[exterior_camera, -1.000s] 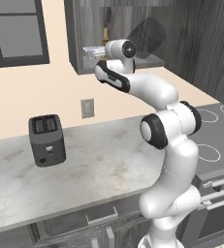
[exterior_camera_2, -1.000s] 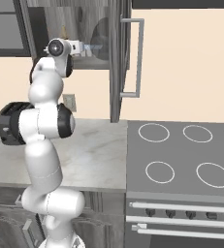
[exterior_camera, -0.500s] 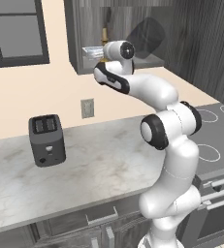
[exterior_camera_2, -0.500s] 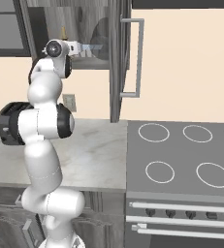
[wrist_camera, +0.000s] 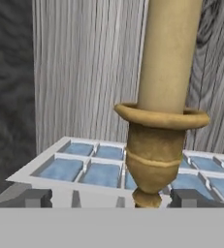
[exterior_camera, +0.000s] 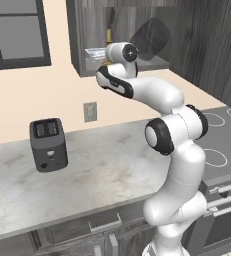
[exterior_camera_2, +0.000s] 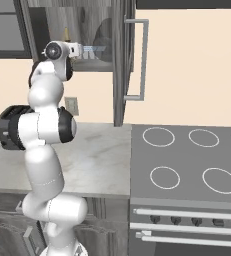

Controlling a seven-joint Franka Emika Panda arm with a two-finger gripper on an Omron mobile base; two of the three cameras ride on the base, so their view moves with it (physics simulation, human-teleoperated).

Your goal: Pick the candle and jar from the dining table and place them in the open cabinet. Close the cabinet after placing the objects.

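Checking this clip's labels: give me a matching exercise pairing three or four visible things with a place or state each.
Things:
1. candle
2. toaster
3. cabinet door
4. gripper

Places or states:
A. standing open
B. upright in front of the ridged tray
C. on the marble counter
D. fingers apart, either side of the candle's base

Pairs: 1-B, 2-C, 3-A, 4-D

Beige wall [exterior_camera: 62, 95] behind a marble counter [exterior_camera: 102, 170]; dark toaster [exterior_camera: 48, 145] stood on it, outlet [exterior_camera: 90, 111] on the wall above; dark-framed window [exterior_camera: 17, 32] upper left; black stovetop [exterior_camera_2: 187, 165] with ring burners at right; oven front below.
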